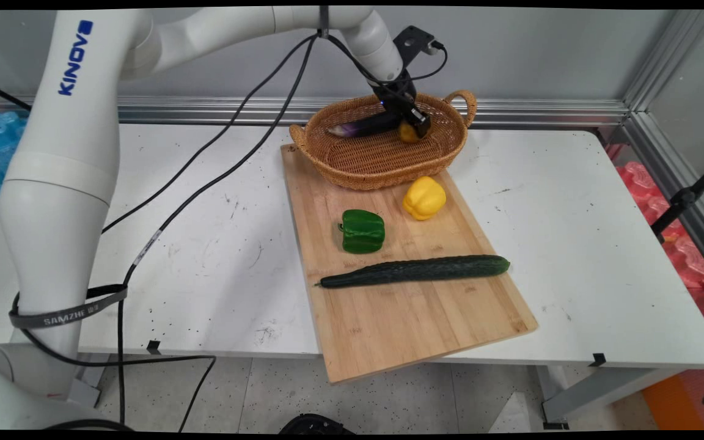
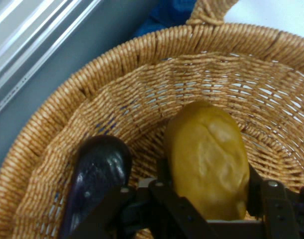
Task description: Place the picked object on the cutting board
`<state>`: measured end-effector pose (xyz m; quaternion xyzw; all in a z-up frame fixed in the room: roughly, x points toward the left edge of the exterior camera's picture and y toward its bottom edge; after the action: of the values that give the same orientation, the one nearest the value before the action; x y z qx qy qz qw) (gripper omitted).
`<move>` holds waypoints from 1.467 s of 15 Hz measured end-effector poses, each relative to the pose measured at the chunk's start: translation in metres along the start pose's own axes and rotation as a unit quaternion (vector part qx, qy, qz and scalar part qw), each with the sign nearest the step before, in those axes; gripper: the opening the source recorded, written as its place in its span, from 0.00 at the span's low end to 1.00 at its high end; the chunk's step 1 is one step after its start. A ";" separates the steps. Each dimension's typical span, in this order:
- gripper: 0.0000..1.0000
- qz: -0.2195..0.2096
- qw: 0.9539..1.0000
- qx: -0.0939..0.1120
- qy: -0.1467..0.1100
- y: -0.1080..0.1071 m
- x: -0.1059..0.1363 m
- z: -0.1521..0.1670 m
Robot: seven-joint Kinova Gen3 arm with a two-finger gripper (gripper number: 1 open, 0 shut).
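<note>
While it sits low in the basket (image 1: 382,160), the claw (image 1: 416,126) clamps a yellow lump (image 2: 207,158), an eggplant (image 2: 94,175) just left.

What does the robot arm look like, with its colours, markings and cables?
The arm is glossy white with rounded links; one link carries KINOVA in blue letters. Black cables hang from it. A grey strap lettered SAMZHE circles the lower link. The gripper is black, with a jointed black linkage.

"SAMZHE" in pale letters on the grey cable strap (image 1: 65,316).
</note>
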<state>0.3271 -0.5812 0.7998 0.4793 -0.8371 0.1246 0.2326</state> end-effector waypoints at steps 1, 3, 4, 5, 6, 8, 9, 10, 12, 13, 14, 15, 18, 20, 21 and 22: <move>0.00 0.006 1.000 0.000 0.001 0.000 -0.001 -0.005; 0.00 0.022 1.000 0.000 0.006 0.001 -0.003 -0.021; 0.00 0.029 1.000 0.000 0.008 0.002 -0.004 -0.028; 0.00 0.034 0.999 0.000 0.011 0.002 -0.005 -0.035; 0.00 0.048 0.999 -0.001 0.015 0.003 -0.007 -0.049; 0.00 0.069 0.997 -0.002 0.022 0.005 -0.011 -0.076; 0.00 0.078 0.997 -0.004 0.025 0.006 -0.013 -0.089; 0.00 0.083 0.996 -0.005 0.027 0.007 -0.015 -0.098; 0.00 0.096 0.995 -0.012 0.031 0.011 -0.022 -0.121; 0.00 0.106 0.994 -0.017 0.034 0.014 -0.026 -0.134; 0.00 0.112 0.993 -0.021 0.036 0.016 -0.028 -0.143; 0.00 0.125 0.991 -0.029 0.039 0.020 -0.034 -0.159; 0.00 0.175 0.982 -0.059 0.045 0.034 -0.054 -0.202; 0.00 0.208 0.974 -0.081 0.047 0.044 -0.068 -0.224; 0.00 0.228 0.968 -0.096 0.048 0.050 -0.076 -0.235; 0.00 0.247 0.962 -0.110 0.049 0.056 -0.084 -0.245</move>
<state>0.3815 -0.3839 0.9688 0.2227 -0.9254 0.1084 0.2868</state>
